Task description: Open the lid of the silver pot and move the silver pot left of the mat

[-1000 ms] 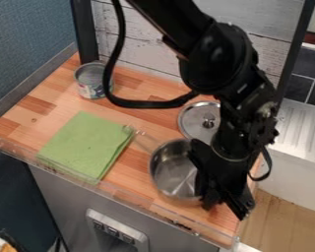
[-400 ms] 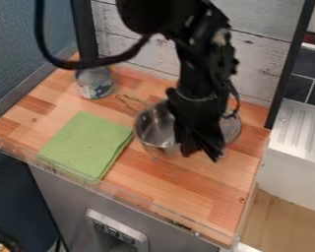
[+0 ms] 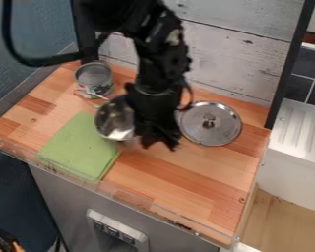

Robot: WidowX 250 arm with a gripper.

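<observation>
Pot (image 3: 111,121), silver and lidless, directly left of the end effector (image 3: 161,143), overlapping in view the upper right corner of the green mat (image 3: 75,150). End effector apparently clamped on the pot's near right side, judging by the contact there, though with the grip itself largely hidden behind the black arm (image 3: 153,74). Height of the pot above the tabletop (image 3: 186,197) hard to tell. Handle (image 3: 91,93) up and to the left of the end effector, pointing toward the open can (image 3: 94,78) and close to it in view. Mat down and to the left of the end effector. Lid (image 3: 203,133) on the right of the end effector, flat with knob (image 3: 208,119) up, well apart from the pot.

Opening step done, to judge by the lid set aside; carrying step in hand. Next, a move farther to the left with the grip kept firm, high enough to clear both mat and can, handle away from the can's rim, then a level lowering onto the mat and release.
</observation>
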